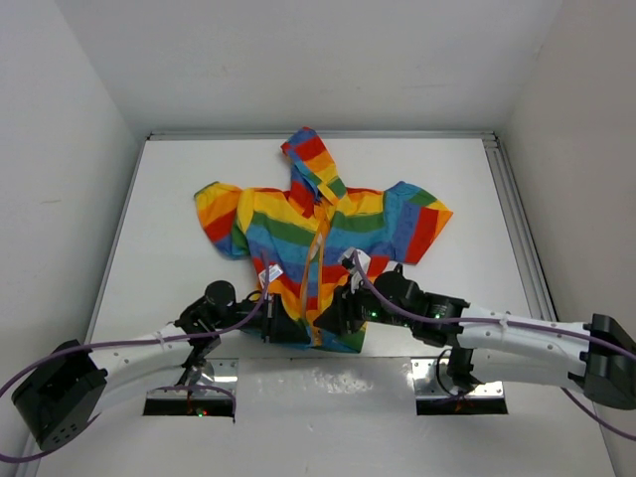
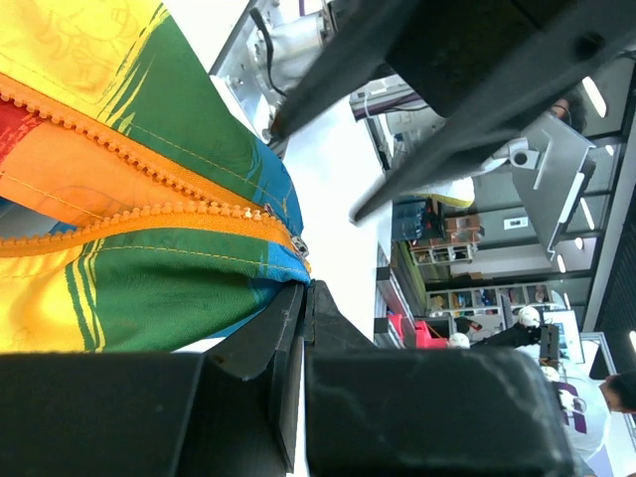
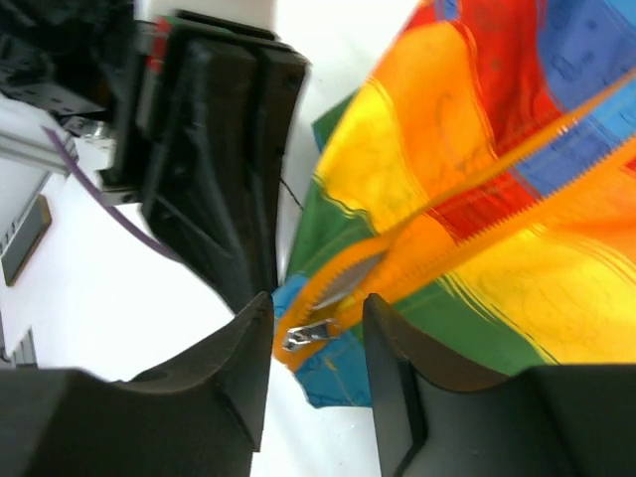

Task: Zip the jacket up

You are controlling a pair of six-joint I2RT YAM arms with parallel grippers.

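The rainbow-striped jacket lies flat on the white table, hood at the far end and the orange zipper open down its front. My left gripper is shut on the bottom hem beside the zipper's lower end; in the left wrist view its jaws pinch the blue-green hem corner. My right gripper is open at the hem. In the right wrist view its fingers stand either side of the metal zipper slider without touching it. The left gripper's black body is close behind.
Both arms meet at the jacket's near edge, very close together. A white label lies on the jacket's left front. Two metal base plates sit at the near table edge. White walls enclose the table, with an aluminium rail on the right.
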